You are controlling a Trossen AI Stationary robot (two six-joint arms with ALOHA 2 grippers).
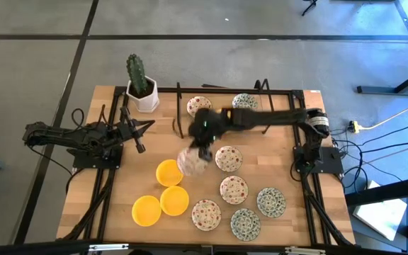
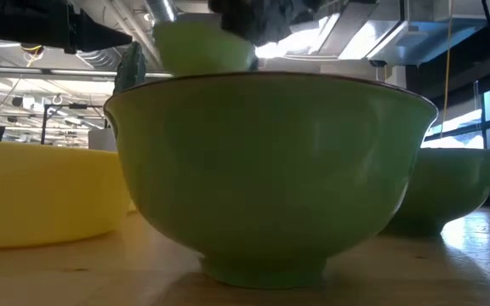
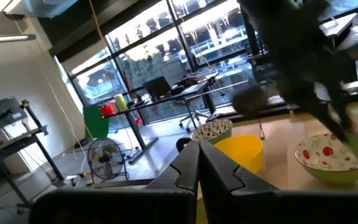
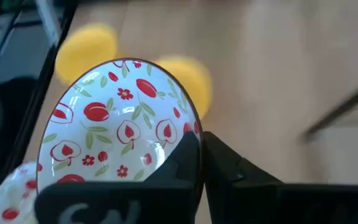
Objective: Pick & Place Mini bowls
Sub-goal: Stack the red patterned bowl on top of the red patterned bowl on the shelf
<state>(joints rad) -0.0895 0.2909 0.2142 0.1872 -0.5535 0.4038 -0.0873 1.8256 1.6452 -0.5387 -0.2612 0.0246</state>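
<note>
Your right gripper (image 4: 201, 146) pinches the rim of a small round white bowl with red floral print (image 4: 120, 121), held tilted above table centre, at two o'clock from three plain yellow bowls (image 1: 161, 195). Left gripper (image 1: 139, 136) closed, empty.

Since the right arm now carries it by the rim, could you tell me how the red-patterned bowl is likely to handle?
The red-patterned bowl looks glazed and rigid, so probably slippery and chippable. The right hand, shut on its rim alone, lets it hang tilted; it may swing or slip. Its narrow-footed neighbours suggest it may rock when set down.
</note>
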